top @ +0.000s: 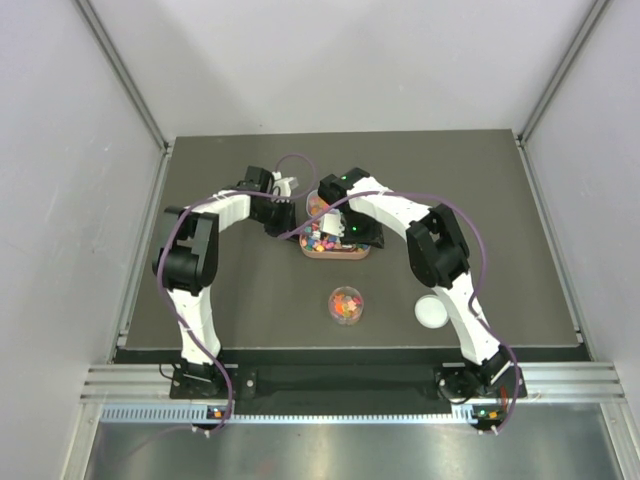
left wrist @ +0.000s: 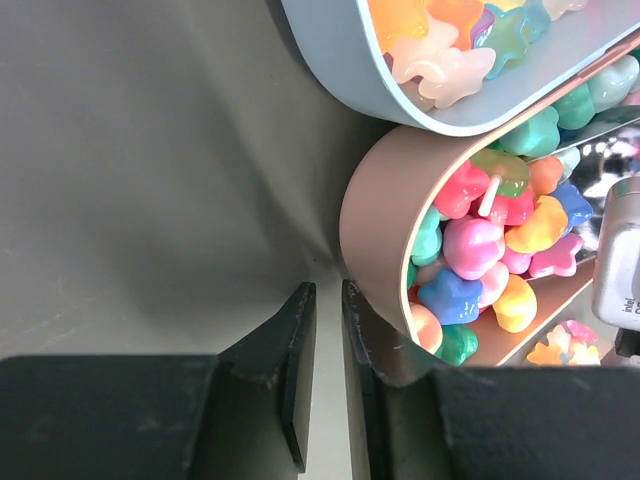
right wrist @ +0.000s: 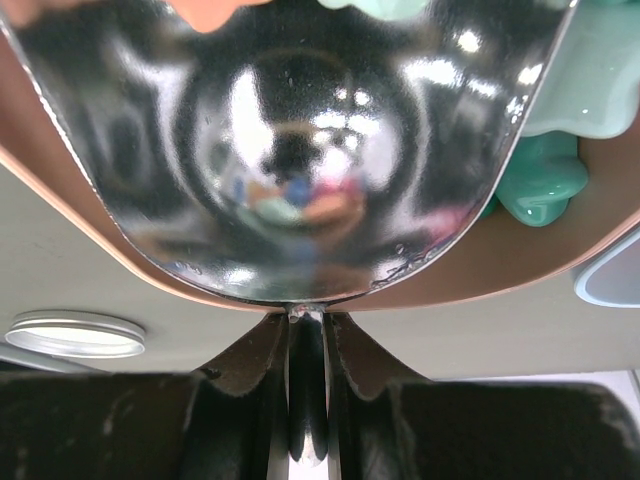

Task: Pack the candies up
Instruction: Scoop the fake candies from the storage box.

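Observation:
Small candies (top: pixel 322 240) in mixed colours fill a brown tray (top: pixel 340 255); they show close up in the left wrist view (left wrist: pixel 480 260). A small clear jar (top: pixel 345 304) holding some candies stands in front of the tray. My right gripper (top: pixel 340 225) (right wrist: pixel 308 318) is shut on the handle of a shiny metal scoop (right wrist: pixel 300 150), whose bowl lies in the brown tray. My left gripper (top: pixel 290 215) (left wrist: pixel 328 295) is shut apart from a thin slit, empty, with one finger (left wrist: pixel 360 330) against the tray's outer wall (left wrist: pixel 370 220).
A second, blue-grey tray (left wrist: pixel 340 60) with candies lies just beyond the brown one. A white round lid (top: pixel 431 312) lies on the dark mat right of the jar; a metal-rimmed disc (right wrist: pixel 75 335) shows in the right wrist view. Grey walls enclose the table.

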`<state>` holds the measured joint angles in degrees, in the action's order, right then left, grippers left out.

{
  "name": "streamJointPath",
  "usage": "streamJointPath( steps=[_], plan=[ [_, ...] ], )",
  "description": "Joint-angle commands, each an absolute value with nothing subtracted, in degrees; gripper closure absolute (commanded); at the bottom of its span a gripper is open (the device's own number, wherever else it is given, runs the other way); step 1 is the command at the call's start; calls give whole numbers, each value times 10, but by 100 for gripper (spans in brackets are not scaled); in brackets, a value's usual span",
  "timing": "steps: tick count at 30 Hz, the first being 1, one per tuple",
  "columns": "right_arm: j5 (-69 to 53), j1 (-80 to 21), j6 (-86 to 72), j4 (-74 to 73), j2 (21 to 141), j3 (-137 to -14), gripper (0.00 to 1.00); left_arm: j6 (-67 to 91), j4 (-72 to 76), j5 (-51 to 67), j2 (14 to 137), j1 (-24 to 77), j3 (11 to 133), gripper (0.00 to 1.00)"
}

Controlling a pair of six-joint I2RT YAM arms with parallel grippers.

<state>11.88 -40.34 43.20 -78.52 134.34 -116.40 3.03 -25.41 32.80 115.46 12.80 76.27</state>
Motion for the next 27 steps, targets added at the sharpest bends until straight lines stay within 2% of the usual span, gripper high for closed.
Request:
streamJointPath(
  steps=[1, 13, 27],
  plan=[
    [73, -407, 420, -797, 1337, -1176, 100, 22, -247, 333, 1160, 148, 762, 78],
    [70, -433, 418, -831, 1368, -1275, 100, 22, -247, 329, 1141, 164, 744, 79],
    [38, -442, 404, -787, 1360, -1208, 100, 24, -235, 331, 1128, 165, 728, 80]
  ],
)
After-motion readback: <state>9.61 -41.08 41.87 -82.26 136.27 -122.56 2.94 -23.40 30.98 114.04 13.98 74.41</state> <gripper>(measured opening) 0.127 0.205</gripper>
